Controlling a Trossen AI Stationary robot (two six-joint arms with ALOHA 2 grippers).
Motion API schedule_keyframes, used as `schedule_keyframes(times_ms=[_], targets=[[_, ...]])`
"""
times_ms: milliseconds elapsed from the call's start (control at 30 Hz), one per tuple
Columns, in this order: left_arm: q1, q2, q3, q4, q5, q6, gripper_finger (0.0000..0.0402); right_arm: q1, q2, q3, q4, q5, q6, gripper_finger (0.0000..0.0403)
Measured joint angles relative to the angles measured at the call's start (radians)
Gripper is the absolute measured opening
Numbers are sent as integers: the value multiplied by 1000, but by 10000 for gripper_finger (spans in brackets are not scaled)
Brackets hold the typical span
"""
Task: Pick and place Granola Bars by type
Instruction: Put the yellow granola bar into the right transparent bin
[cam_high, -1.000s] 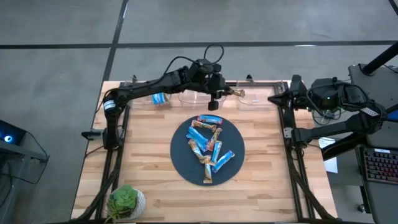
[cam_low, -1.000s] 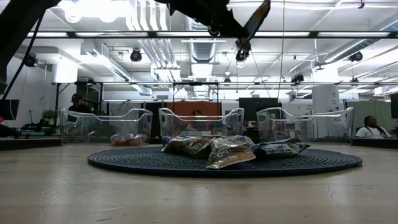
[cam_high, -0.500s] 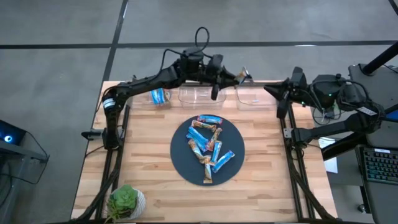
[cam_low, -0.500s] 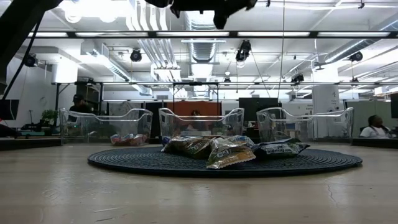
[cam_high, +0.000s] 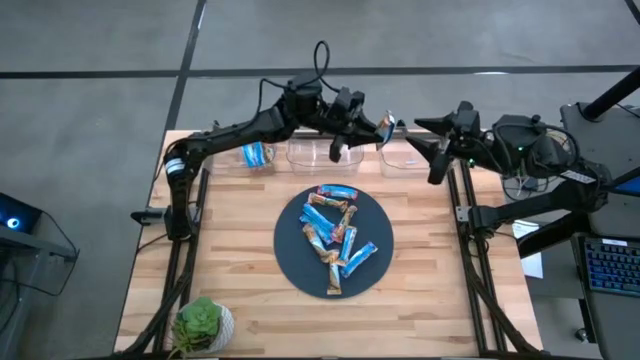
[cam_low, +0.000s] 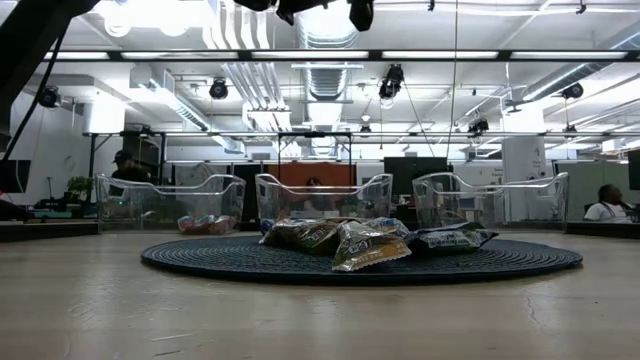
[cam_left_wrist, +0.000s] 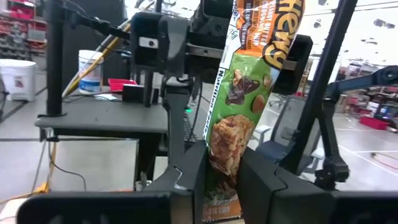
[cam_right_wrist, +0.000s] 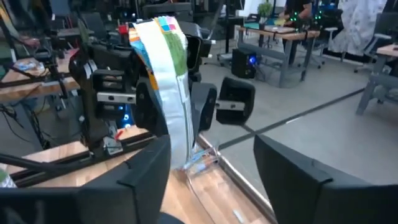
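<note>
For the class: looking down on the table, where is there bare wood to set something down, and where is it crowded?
Bare wood lies left and right of the round mat, and along the front edge right of the potted plant. Crowded: the mat's middle, heaped with bars, and the back edge with three clear bins, where the left claw holds a bar facing the right claw.

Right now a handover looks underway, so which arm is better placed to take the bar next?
The right: its open pincer faces the granola bar that the left pincer holds up over the back bins.

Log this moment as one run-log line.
left pincer: shut on granola bar, raised over far bins | right pincer: open, facing bar | plate: bars remain
</note>
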Motion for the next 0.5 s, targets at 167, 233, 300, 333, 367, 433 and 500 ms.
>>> schedule_keyframes(times_ms=[167, 233, 300, 333, 367, 433, 500], targets=[[0, 0, 0, 1, 27, -22, 57, 0, 31, 0, 60, -1, -11, 256], [0, 0, 0, 2, 42, -26, 57, 0, 45, 0, 91, -6, -23, 264], [0, 0, 0, 1, 43, -35, 57, 0, 59, 0, 110, -25, -29, 270], [0, 0, 0, 2, 43, -39, 57, 0, 66, 0, 119, -27, -29, 272], [0, 0, 0, 2, 44, -41, 57, 0, 72, 0, 122, -28, -29, 274], [0, 0, 0, 2, 44, -41, 57, 0, 83, 0, 130, -38, -28, 277], [0, 0, 0, 2, 45, -41, 57, 0, 93, 0, 140, -54, -27, 279]])
